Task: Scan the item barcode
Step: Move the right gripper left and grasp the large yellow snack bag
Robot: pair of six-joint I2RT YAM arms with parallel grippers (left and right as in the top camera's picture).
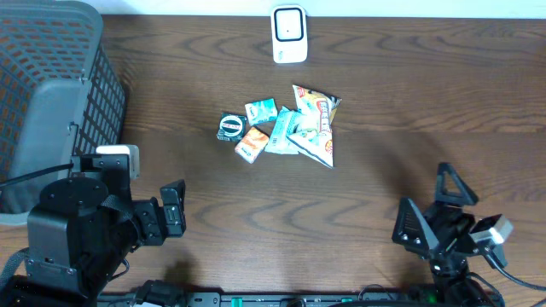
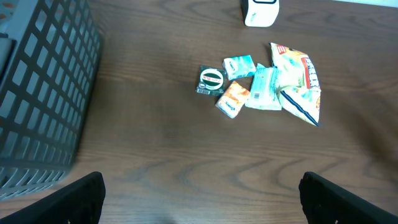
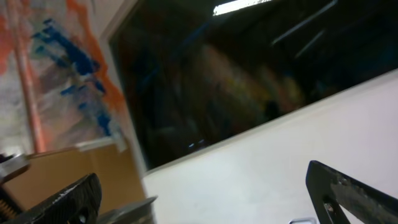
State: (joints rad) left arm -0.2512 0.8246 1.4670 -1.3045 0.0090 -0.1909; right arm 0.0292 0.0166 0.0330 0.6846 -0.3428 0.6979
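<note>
Several small items lie in a pile mid-table: a yellow-and-white snack bag [image 1: 314, 124] [image 2: 298, 78], a pale green packet [image 1: 281, 132] [image 2: 264, 90], a teal packet [image 1: 260, 109], an orange packet [image 1: 252, 143] [image 2: 233, 99] and a dark round-labelled pack [image 1: 230, 126] [image 2: 211, 81]. A white barcode scanner [image 1: 289, 34] [image 2: 260, 11] stands upright at the far edge behind them. My left gripper [image 1: 177, 207] [image 2: 202, 199] is open and empty, well short of the pile at the front left. At the front right, my right gripper [image 1: 429, 205] [image 3: 205, 193] is open, empty and tilted upward.
A grey mesh basket [image 1: 51, 85] [image 2: 37, 93] fills the back left corner, beside the left arm. The right wrist view shows only a white wall, a dark window, a brown board and an orange-and-blue patterned panel, nothing of the table. Bare wood lies between both grippers and the pile.
</note>
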